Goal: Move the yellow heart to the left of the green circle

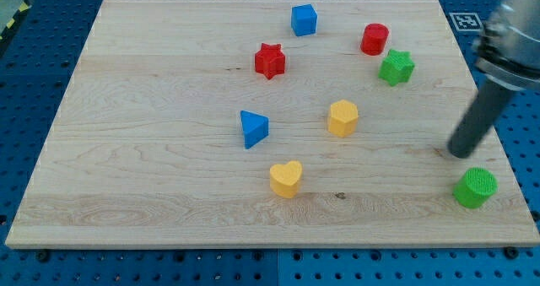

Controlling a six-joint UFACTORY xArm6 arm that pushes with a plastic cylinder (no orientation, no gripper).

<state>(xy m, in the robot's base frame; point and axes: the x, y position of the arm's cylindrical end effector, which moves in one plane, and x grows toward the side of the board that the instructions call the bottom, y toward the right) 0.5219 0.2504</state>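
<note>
The yellow heart lies on the wooden board at the view's lower middle. The green circle stands near the board's lower right corner, far to the right of the heart. My tip rests on the board just above and slightly left of the green circle, a small gap apart from it. The rod slants up to the view's right toward the arm.
A yellow hexagon sits above and right of the heart. A blue triangle lies above and left of it. A red star, blue cube, red cylinder and green star stand toward the top.
</note>
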